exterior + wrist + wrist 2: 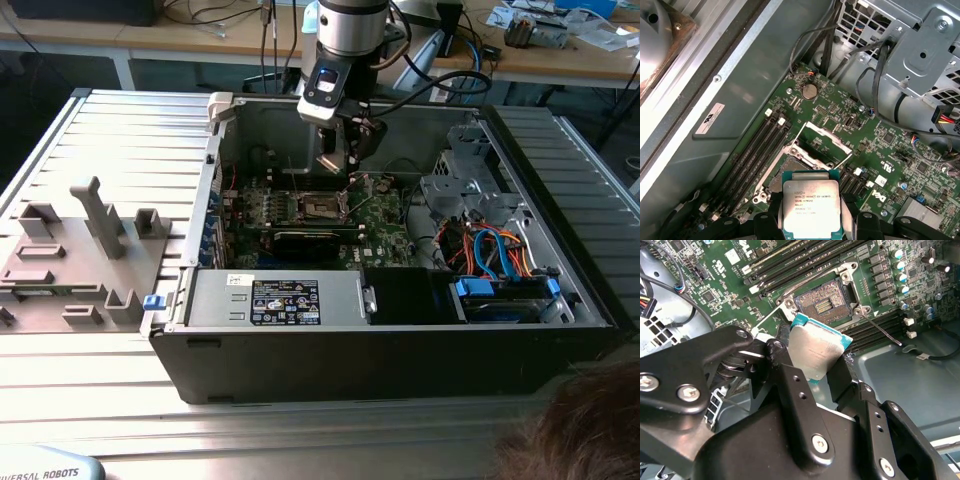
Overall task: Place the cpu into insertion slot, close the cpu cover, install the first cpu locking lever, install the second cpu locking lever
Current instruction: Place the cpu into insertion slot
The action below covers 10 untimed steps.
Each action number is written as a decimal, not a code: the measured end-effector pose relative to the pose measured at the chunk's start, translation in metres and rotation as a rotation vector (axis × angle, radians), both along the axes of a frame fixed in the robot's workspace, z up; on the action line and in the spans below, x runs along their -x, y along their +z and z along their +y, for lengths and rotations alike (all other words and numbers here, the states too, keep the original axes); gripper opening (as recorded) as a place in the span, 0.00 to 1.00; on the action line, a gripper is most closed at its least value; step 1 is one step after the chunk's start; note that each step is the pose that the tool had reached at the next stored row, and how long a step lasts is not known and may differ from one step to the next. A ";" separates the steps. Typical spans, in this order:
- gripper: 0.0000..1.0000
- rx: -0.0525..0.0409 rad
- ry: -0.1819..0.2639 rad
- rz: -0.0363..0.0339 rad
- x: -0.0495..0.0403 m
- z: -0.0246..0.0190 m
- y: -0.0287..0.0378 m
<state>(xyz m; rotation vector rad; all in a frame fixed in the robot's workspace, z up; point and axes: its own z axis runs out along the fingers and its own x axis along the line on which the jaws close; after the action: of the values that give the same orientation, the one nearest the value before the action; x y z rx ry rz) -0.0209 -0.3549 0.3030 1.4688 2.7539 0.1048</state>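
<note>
**Q:** Where is the cpu [817, 352]?

**A:** It is clamped by two opposite edges between the black fingers [784, 362] of the gripper [812, 356], which is closed only to the chip's width. Both wrist views show its metal top. It hangs clear above the insertion slot [822, 302], whose pins lie bare. The cpu cover [826, 132] stands swung up, and a locking lever [882, 330] is free.

**Q:** What makes this step go well?

**A:** Probably squareness: keep the chip level, match its corners to the slot, and set it straight down without sliding across the pins.

**Q:** And the arm?

**A:** At upper centre of the exterior view, the wrist points straight down into the open computer case [350, 370], over the green motherboard [385, 225].
</note>
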 end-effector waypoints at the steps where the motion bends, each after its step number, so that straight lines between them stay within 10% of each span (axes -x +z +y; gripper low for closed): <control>1: 0.54 0.0000 -0.001 0.0000 0.0000 0.0000 -0.0001; 10: 0.54 0.0000 -0.010 0.0000 0.0000 0.0000 -0.0014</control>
<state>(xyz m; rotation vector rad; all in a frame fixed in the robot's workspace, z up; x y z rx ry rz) -0.0210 -0.3549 0.3016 1.4819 2.7465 0.1046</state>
